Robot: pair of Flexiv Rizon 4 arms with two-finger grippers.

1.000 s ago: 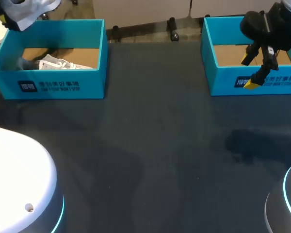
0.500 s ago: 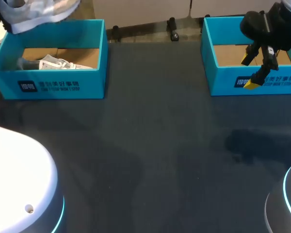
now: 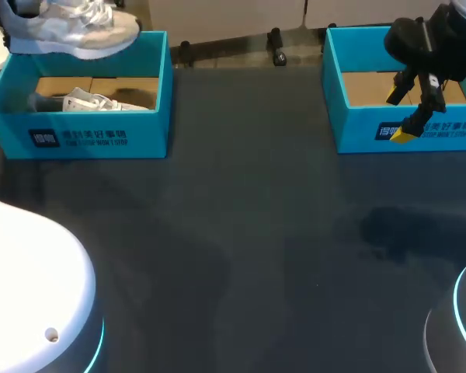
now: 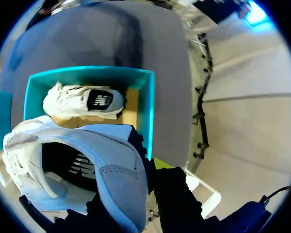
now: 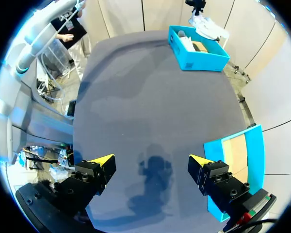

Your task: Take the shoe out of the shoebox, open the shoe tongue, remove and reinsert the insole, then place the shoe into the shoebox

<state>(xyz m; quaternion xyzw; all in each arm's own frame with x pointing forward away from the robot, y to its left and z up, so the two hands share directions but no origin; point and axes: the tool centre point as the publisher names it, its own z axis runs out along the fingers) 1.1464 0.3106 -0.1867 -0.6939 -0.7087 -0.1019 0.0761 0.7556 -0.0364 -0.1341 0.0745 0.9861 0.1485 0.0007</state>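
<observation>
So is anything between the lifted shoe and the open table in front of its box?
Yes, the left shoebox is. The shoe, in the left gripper, hangs above the rim of the left shoebox; the second shoe lies lower, inside the box.

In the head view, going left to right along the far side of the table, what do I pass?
The left shoebox → bare table → right shoebox. The lifted shoe and the right gripper overlap the boxes, so they're left out.
</observation>
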